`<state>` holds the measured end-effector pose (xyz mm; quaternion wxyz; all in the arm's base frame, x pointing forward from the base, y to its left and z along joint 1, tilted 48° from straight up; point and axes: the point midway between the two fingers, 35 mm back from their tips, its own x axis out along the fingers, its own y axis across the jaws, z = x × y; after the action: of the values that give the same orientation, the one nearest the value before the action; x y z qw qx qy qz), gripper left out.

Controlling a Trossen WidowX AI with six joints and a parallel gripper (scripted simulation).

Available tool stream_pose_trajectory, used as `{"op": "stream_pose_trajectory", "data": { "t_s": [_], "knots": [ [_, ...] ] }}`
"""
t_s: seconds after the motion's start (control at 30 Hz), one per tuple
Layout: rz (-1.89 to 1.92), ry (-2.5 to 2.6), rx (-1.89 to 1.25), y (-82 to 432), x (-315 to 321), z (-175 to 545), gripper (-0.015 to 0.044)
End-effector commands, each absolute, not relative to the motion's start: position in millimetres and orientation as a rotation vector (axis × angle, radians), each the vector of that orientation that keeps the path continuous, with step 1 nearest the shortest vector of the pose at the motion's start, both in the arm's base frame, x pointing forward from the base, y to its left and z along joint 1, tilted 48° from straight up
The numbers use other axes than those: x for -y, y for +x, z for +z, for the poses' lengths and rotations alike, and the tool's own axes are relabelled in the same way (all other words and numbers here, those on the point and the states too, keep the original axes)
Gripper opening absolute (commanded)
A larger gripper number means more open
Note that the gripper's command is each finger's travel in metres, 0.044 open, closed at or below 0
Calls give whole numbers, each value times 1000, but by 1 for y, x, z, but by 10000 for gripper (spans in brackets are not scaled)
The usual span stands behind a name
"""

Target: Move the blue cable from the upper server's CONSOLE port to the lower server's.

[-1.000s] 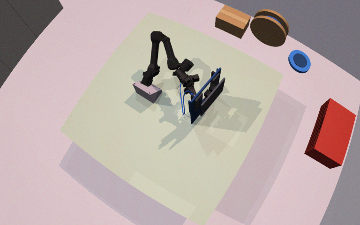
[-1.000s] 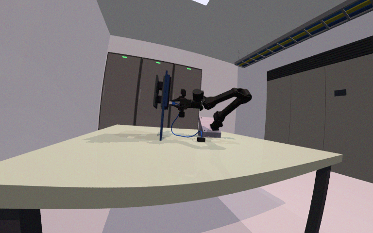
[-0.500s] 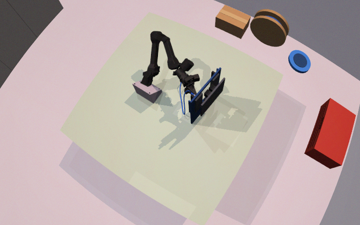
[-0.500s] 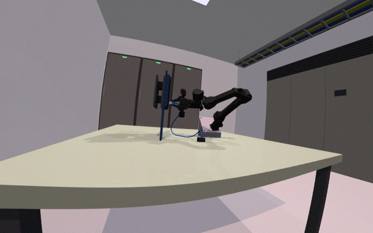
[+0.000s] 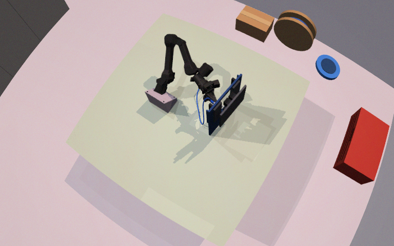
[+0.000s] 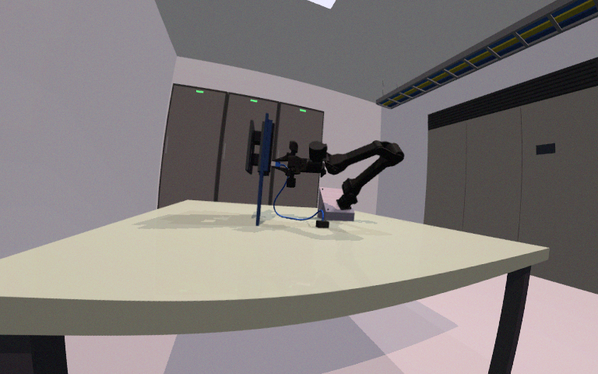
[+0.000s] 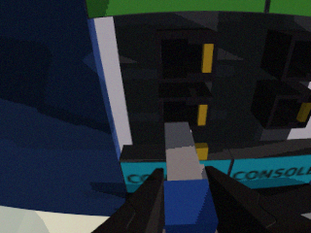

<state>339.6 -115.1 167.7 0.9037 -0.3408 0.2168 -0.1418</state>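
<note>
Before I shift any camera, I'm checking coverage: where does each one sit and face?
Top: high above, looking down at the table; whole arm shows.
Exterior: beside the table, near tabletop height, facing across; arm in profile.
Wrist: on the arm near the gripper, facing the ports; fingers and blue plug show.
Top and exterior share the arm and blue panel.

The upright blue panel (image 5: 213, 123) (image 6: 260, 194) (image 7: 44, 121) blocks the way forward. Below the arm (image 5: 169, 56) (image 6: 364, 152), a cable (image 5: 199, 111) (image 6: 282, 214) loops through the open space between panel and arm base (image 5: 148, 92) (image 6: 350, 216).
</note>
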Motion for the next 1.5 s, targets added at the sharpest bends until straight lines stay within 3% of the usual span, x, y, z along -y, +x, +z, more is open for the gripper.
{"op": "stream_pose_trajectory", "data": {
  "t_s": [0.0,1.47],
  "knots": [
    [-297,-700,-430,342,116,172,0],
    [-301,-699,-413,355,116,171,0]
  ]
}}
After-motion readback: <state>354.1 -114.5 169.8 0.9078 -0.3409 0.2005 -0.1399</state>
